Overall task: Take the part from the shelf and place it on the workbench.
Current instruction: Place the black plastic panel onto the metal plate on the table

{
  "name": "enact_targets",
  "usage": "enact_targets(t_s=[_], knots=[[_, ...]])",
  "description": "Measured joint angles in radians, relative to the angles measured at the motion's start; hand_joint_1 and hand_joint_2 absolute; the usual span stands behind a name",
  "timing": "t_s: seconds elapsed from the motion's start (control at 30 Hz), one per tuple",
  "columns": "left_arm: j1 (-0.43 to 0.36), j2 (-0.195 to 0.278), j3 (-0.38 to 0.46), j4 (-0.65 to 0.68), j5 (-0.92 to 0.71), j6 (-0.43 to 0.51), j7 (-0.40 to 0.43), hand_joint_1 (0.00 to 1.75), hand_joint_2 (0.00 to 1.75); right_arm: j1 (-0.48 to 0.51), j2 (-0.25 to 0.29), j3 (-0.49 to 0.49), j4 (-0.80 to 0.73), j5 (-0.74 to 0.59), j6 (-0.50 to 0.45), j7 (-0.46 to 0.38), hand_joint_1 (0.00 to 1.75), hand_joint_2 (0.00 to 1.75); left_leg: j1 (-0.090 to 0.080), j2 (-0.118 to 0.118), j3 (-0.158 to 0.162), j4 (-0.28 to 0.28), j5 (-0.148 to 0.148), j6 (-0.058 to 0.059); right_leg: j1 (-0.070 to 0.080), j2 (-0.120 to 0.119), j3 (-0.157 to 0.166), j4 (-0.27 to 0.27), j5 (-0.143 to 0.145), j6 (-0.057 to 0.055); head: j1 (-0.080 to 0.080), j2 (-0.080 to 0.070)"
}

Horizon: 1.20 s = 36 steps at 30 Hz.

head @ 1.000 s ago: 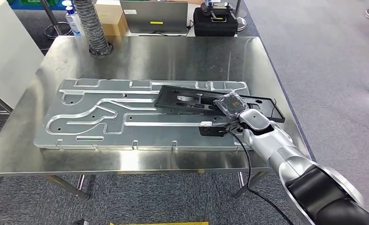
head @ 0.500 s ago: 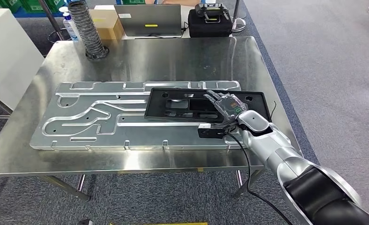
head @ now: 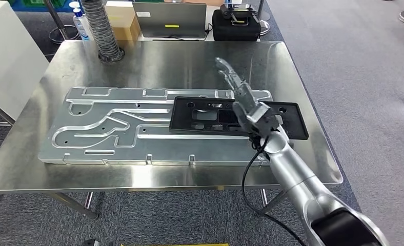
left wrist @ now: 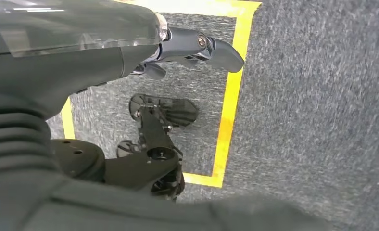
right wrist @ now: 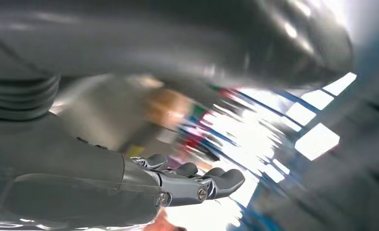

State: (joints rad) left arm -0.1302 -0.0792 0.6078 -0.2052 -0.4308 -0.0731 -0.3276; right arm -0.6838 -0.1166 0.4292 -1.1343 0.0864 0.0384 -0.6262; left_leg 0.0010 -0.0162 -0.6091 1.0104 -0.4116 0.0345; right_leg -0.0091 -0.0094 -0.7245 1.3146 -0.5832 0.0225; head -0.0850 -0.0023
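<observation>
The part, a flat black rectangular frame with cut-outs (head: pixel 210 117), lies on the large machined aluminium plate (head: pixel 113 128) on the steel workbench (head: pixel 159 64). My right hand (head: pixel 241 95) is raised above the part's right half, fingers stretched out and apart, pointing away from me, holding nothing. In the blurred right wrist view its fingers (right wrist: pixel 197 185) stick out straight with nothing between them. My left hand (left wrist: pixel 192 48) hangs low over the grey carpet, its fingers free of any object.
A ribbed grey hose (head: pixel 102 28) stands at the bench's back left. Behind the bench are a laptop (head: pixel 169 18), a black case (head: pixel 236 23) and a cardboard box (head: pixel 120 20). A white cabinet (head: pixel 5 61) stands to the left. Yellow floor tape (left wrist: pixel 228 110) lies below.
My right hand has let go of the part and risen off it, fingers swinging up and forward. The part stays flat on the plate. The camera shifted slightly.
</observation>
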Motion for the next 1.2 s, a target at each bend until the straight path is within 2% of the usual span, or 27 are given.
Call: enact_targets(t_s=[0.03,0.07,0.13,0.17,0.2,0.27,0.33,0.37,0.43,0.47,0.5,0.53,0.57,0.63,0.67,0.7,0.8,0.83,0.87,0.93,0.97,1.0,1.03,1.07,1.13,1.17,1.2], knots=[[0.009,0.001,0.009,0.0,0.011,-0.005,-0.01,0.0,0.0,0.032,0.013,-0.036,-0.074,0.001,-0.044,-0.009,0.0,0.0,-0.002,0.006,0.002,0.001,-0.003,0.001,0.001,0.0,0.004,-0.018,0.021,-0.002,0.0,0.0],[0.02,0.001,0.02,0.0,0.025,-0.012,-0.025,0.0,0.0,0.066,0.03,-0.084,-0.154,0.038,-0.118,-0.015,0.0,0.0,-0.003,0.012,0.005,0.002,-0.007,0.001,0.002,-0.002,0.029,-0.076,0.057,-0.007,0.0,0.0],[0.044,0.003,0.044,0.0,0.05,-0.027,-0.057,0.0,0.0,0.139,0.074,-0.215,-0.311,0.145,-0.289,-0.015,0.0,0.0,-0.007,0.023,0.012,0.005,-0.015,-0.003,0.013,-0.023,0.098,-0.226,0.12,-0.02,0.0,0.0],[0.056,0.004,0.057,0.0,0.06,-0.035,-0.07,0.0,0.0,0.177,0.1,-0.292,-0.378,0.191,-0.36,-0.014,0.0,0.0,-0.007,0.028,0.015,0.005,-0.018,-0.007,0.02,-0.03,0.12,-0.276,0.135,-0.026,0.0,0.0],[0.066,0.005,0.068,0.0,0.066,-0.041,-0.078,0.0,0.0,0.218,0.123,-0.371,-0.431,0.226,-0.408,-0.013,0.0,0.0,-0.007,0.034,0.017,0.005,-0.021,-0.011,0.026,-0.034,0.129,-0.301,0.137,-0.03,0.0,0.0],[0.079,0.006,0.087,0.0,0.072,-0.051,-0.085,0.0,0.0,0.313,0.154,-0.525,-0.504,0.288,-0.47,-0.016,0.0,0.0,-0.005,0.046,0.021,0.004,-0.026,-0.019,0.03,-0.021,0.135,-0.311,0.141,-0.037,0.0,0.0],[0.085,0.008,0.103,0.0,0.072,-0.057,-0.084,0.0,0.0,0.423,0.164,-0.667,-0.541,0.358,-0.518,-0.018,0.0,0.0,-0.002,0.045,0.019,0.027,-0.052,-0.024,0.027,-0.013,0.146,-0.325,0.15,-0.045,0.0,0.0],[0.087,0.009,0.11,0.0,0.07,-0.058,-0.083,0.0,0.0,0.475,0.163,-0.73,-0.547,0.391,-0.54,-0.019,0.0,0.0,-0.001,0.039,0.007,0.063,-0.082,-0.026,0.025,-0.01,0.15,-0.332,0.155,-0.049,0.0,0.0],[0.091,0.011,0.122,0.0,0.066,-0.06,-0.081,0.0,0.0,0.575,0.161,-0.833,-0.545,0.467,-0.587,-0.017,0.0,0.0,0.001,0.028,-0.037,0.19,-0.161,-0.031,0.024,-0.005,0.147,-0.333,0.158,-0.053,0.0,0.0],[0.094,0.012,0.127,0.0,0.064,-0.061,-0.08,0.0,0.0,0.62,0.161,-0.877,-0.537,0.507,-0.606,-0.015,0.0,0.0,0.002,0.026,-0.057,0.25,-0.19,-0.034,0.024,-0.001,0.144,-0.331,0.159,-0.053,0.0,0.0],[0.096,0.013,0.13,0.0,0.062,-0.061,-0.079,0.0,0.0,0.66,0.163,-0.915,-0.526,0.549,-0.619,-0.013,0.0,0.0,0.003,0.026,-0.064,0.282,-0.201,-0.038,0.023,0.003,0.14,-0.328,0.159,-0.053,0.0,0.0],[0.097,0.015,0.134,0.0,0.059,-0.062,-0.079,0.0,0.0,0.691,0.166,-0.948,-0.513,0.588,-0.626,-0.011,0.0,0.0,0.004,0.026,-0.052,0.274,-0.192,-0.04,0.021,0.008,0.136,-0.324,0.16,-0.051,0.0,0.0],[0.097,0.016,0.137,0.0,0.057,-0.062,-0.079,0.0,0.0,0.715,0.171,-0.978,-0.499,0.625,-0.627,-0.008,0.0,0.0,0.005,0.025,-0.021,0.226,-0.167,-0.042,0.018,0.014,0.131,-0.319,0.161,-0.05,0.0,0.0],[0.096,0.019,0.145,0.0,0.055,-0.063,-0.081,0.0,0.0,0.746,0.181,-1.025,-0.471,0.709,-0.622,0.003,0.0,0.0,0.007,0.015,0.061,0.082,-0.115,-0.042,0.015,0.024,0.122,-0.309,0.163,-0.043,0.0,0.0],[0.094,0.019,0.147,0.0,0.054,-0.063,-0.082,0.0,0.0,0.757,0.184,-1.043,-0.455,0.754,-0.616,0.012,0.0,0.0,0.007,0.011,0.088,0.03,-0.1,-0.039,0.014,0.029,0.119,-0.305,0.166,-0.038,0.0,0.0],[0.093,0.02,0.149,0.0,0.052,-0.063,-0.083,0.0,0.0,0.764,0.187,-1.058,-0.437,0.796,-0.61,0.02,0.0,0.0,0.005,0.007,0.101,0.003,-0.094,-0.034,0.014,0.033,0.117,-0.303,0.169,-0.031,0.0,0.0],[0.089,0.019,0.153,0.0,0.045,-0.064,-0.08,0.0,0.0,0.775,0.202,-1.101,-0.372,0.871,-0.599,0.037,0.0,0.0,0.001,0.011,0.094,-0.008,-0.076,-0.012,0.01,0.037,0.111,-0.305,0.175,-0.011,0.0,0.0],[0.089,0.019,0.154,0.0,0.043,-0.065,-0.077,0.0,0.0,0.777,0.212,-1.116,-0.351,0.881,-0.598,0.039,0.0,0.0,0.002,0.014,0.088,-0.011,-0.065,-0.005,0.009,0.035,0.104,-0.295,0.16,-0.005,0.0,0.0],[0.088,0.018,0.155,0.0,0.04,-0.065,-0.075,0.0,0.0,0.778,0.225,-1.133,-0.332,0.889,-0.596,0.04,0.0,0.0,0.003,0.017,0.079,-0.015,-0.054,0.001,0.007,0.032,0.09,-0.268,0.127,-0.001,0.0,0.0],[0.088,0.018,0.156,0.0,0.034,-0.065,-0.07,0.0,0.0,0.778,0.257,-1.159,-0.298,0.906,-0.593,0.04,0.0,0.0,0.003,0.023,0.058,-0.016,-0.036,0.007,0.003,0.025,0.053,-0.165,0.032,0.006,0.0,0.0],[0.088,0.018,0.157,0.0,0.031,-0.065,-0.066,0.0,0.0,0.776,0.274,-1.171,-0.276,0.917,-0.591,0.04,0.0,0.0,0.002,0.026,0.047,-0.015,-0.028,0.007,0.002,0.023,0.039,-0.106,-0.005,0.009,0.0,0.0],[0.089,0.018,0.159,0.0,0.028,-0.065,-0.06,0.0,0.0,0.775,0.291,-1.185,-0.251,0.931,-0.588,0.04,0.0,0.0,0.002,0.029,0.035,-0.015,-0.02,0.007,0.001,0.023,0.036,-0.064,-0.021,0.011,0.0,0.0],[0.089,0.017,0.16,0.0,0.025,-0.065,-0.054,0.0,0.0,0.774,0.308,-1.201,-0.224,0.946,-0.586,0.041,0.0,0.0,0.001,0.031,0.023,-0.014,-0.011,0.005,0.001,0.022,0.048,-0.05,-0.016,0.012,0.0,0.0],[0.089,0.016,0.161,0.0,0.021,-0.064,-0.048,0.0,0.0,0.772,0.327,-1.219,-0.198,0.963,-0.586,0.041,0.0,0.0,0.001,0.033,0.01,-0.013,-0.002,0.002,0.001,0.022,0.078,-0.072,0.006,0.011,0.0,0.0],[0.089,0.014,0.162,0.0,0.014,-0.062,-0.037,0.0,0.0,0.763,0.363,-1.258,-0.146,1.0,-0.583,0.041,0.0,0.0,0.001,0.035,-0.013,-0.01,0.014,-0.005,0.002,0.016,0.181,-0.197,0.043,0.007,0.0,0.0],[0.089,0.012,0.163,0.0,0.012,-0.061,-0.033,0.0,0.0,0.753,0.379,-1.278,-0.115,1.016,-0.577,0.043,0.0,0.0,0.0,0.037,-0.019,-0.008,0.022,-0.01,0.005,0.014,0.23,-0.264,0.047,0.002,0.0,0.0],[0.089,0.011,0.164,0.0,0.009,-0.06,-0.03,0.0,0.0,0.743,0.392,-1.3,-0.078,1.029,-0.57,0.045,0.0,0.0,0.0,0.039,-0.021,-0.007,0.029,-0.016,0.008,0.012,0.264,-0.311,0.046,-0.005,0.0,0.0]])
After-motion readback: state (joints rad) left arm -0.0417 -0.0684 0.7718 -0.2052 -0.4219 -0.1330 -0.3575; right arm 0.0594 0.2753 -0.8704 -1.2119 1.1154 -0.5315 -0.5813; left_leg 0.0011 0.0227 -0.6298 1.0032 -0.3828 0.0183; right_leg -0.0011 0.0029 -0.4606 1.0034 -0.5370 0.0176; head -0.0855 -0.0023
